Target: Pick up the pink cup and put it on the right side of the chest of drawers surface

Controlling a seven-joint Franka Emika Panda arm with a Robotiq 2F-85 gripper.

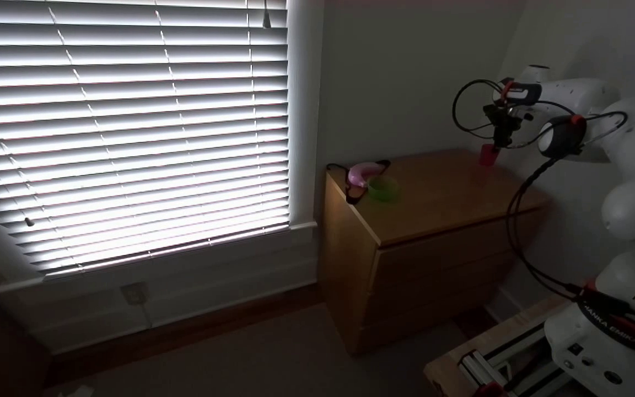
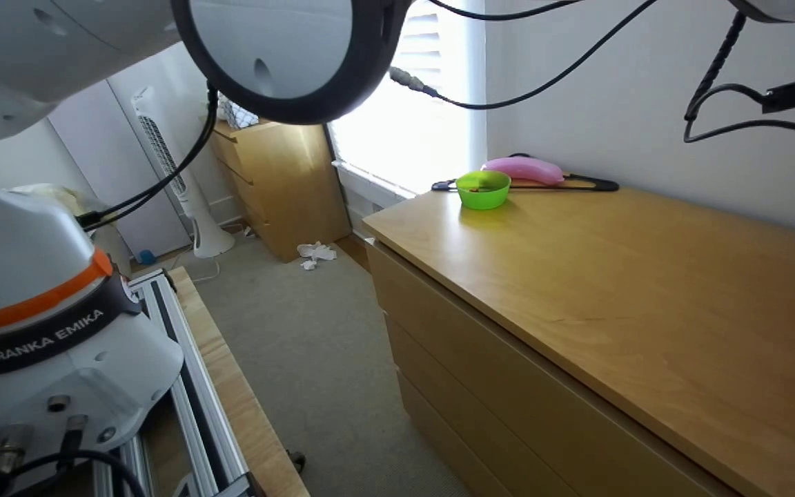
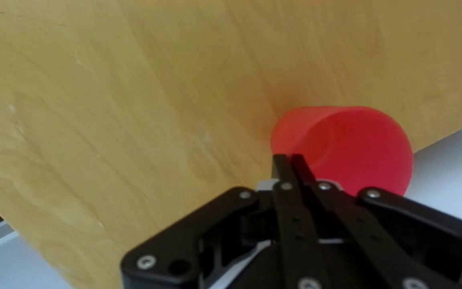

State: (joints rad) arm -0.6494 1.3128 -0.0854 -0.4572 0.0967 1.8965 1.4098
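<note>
The pink-red cup (image 1: 487, 156) is at the far right part of the chest of drawers (image 1: 433, 204), near the wall. In the wrist view the cup (image 3: 359, 148) shows its open mouth beside the chest edge. My gripper (image 3: 290, 158) is shut on the cup's near wall, one fingertip inside the rim and one outside. In an exterior view the gripper (image 1: 496, 146) points down at the cup's rim. I cannot tell whether the cup's base touches the chest top. The chest top also shows in an exterior view (image 2: 611, 290), where the cup and the gripper are out of view.
A green bowl (image 2: 483, 199) stands at the window end of the chest top. A paler pink curved object (image 2: 523, 169) lies behind it on a black hanger (image 2: 594, 184). Walls border the chest. A black cable (image 1: 510, 215) hangs from the arm by the chest's front.
</note>
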